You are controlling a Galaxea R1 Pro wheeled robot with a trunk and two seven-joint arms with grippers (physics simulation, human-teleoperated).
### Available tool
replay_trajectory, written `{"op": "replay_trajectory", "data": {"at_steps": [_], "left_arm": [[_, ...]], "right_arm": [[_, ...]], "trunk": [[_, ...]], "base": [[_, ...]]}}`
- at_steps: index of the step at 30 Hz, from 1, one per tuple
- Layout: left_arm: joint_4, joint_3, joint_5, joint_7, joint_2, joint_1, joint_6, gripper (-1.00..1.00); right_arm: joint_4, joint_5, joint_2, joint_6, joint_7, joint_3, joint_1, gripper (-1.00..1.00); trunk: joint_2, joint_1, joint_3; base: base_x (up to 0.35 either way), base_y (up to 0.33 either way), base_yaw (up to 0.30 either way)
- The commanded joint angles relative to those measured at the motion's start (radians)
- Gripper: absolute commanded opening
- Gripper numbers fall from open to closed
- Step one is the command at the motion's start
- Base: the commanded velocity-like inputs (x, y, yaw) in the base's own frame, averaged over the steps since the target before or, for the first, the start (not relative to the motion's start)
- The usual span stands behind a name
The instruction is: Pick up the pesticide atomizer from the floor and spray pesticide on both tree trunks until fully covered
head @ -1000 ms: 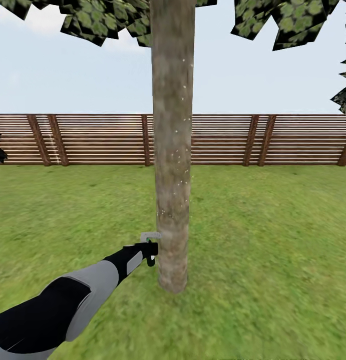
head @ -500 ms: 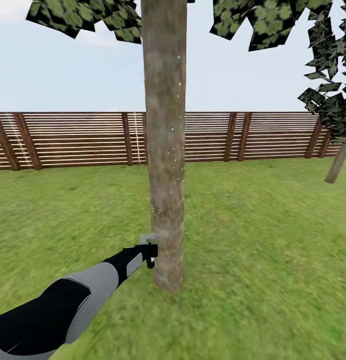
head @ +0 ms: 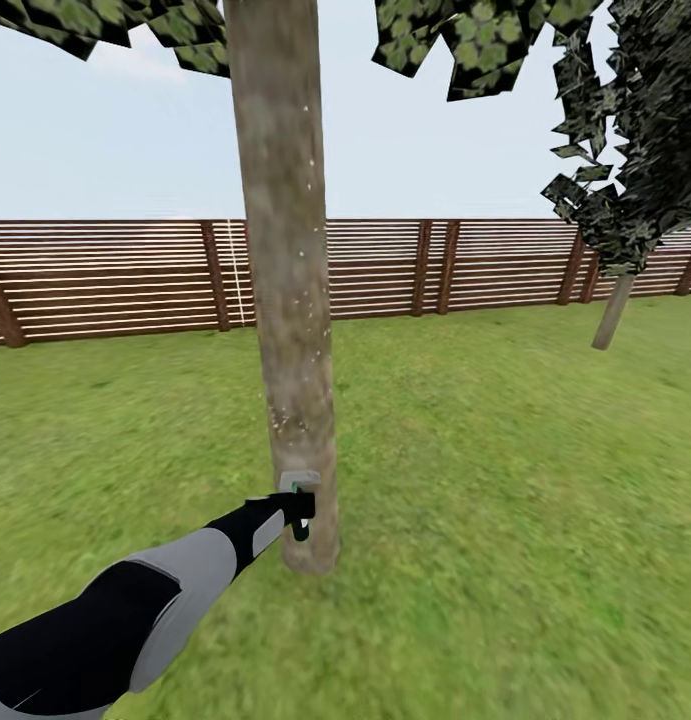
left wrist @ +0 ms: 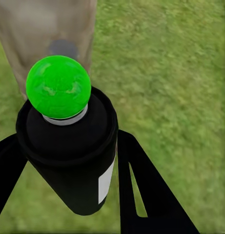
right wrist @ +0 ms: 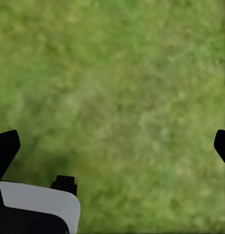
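Your left tool (left wrist: 68, 161) is clamped on the atomizer (left wrist: 68, 146), one finger on each side of its black body, with the green cap (left wrist: 58, 87) aimed at the trunk (head: 285, 300). You hold it low and just beside the bark, likely so the spray lands on the bottom stretch of the trunk. In the head view the nozzle end sits near the trunk's base; whether it touches the bark I cannot tell. Pale specks dot the bark higher up, possibly spray, but they are too fine to judge how much is covered. The far side of the trunk is hidden from you. A second tree (head: 635, 150) stands well apart at the right, near the fence (head: 465, 270), its crown cut off by the frame edge. Your right tool (right wrist: 112, 146) hangs over bare lawn (right wrist: 122, 87), its fingers spread wide apart and holding nothing; only the fingertips show at the frame's edges.
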Motion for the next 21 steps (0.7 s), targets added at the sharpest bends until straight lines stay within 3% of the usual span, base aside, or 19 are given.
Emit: {"op": "replay_trajectory", "data": {"at_steps": [1,10,17,19,21], "left_arm": [[-0.001,-0.010,0.009,-0.002,0.000,-0.001,0.004,-1.00],[-0.002,-0.009,0.009,-0.002,0.000,-0.001,0.004,-1.00],[-0.010,-0.010,0.016,0.005,0.000,-0.001,0.015,-1.00],[-0.035,-0.012,0.017,0.005,0.000,-0.001,0.050,-1.00],[-0.137,-0.010,0.017,0.007,0.011,-0.001,0.170,-1.00]], "right_arm": [[0.000,-0.007,0.000,-0.002,-0.004,0.009,0.000,1.00],[0.000,-0.007,-0.001,-0.002,-0.005,0.009,0.000,1.00],[0.000,-0.005,-0.001,-0.003,-0.009,0.006,0.000,1.00],[0.000,-0.004,-0.002,-0.003,-0.010,0.006,0.000,1.00],[0.000,-0.002,-0.003,-0.004,-0.011,0.006,0.000,1.00]], "trunk": [[-0.001,0.000,-0.002],[-0.001,0.000,-0.002],[-0.001,0.000,-0.002],[-0.001,0.000,-0.002],[-0.001,0.000,-0.002]], "base": [[-0.243,0.000,-0.020],[-0.147,0.000,-0.003],[-0.021,0.000,0.000],[-0.002,0.000,0.000],[0.000,0.000,0.000]]}}
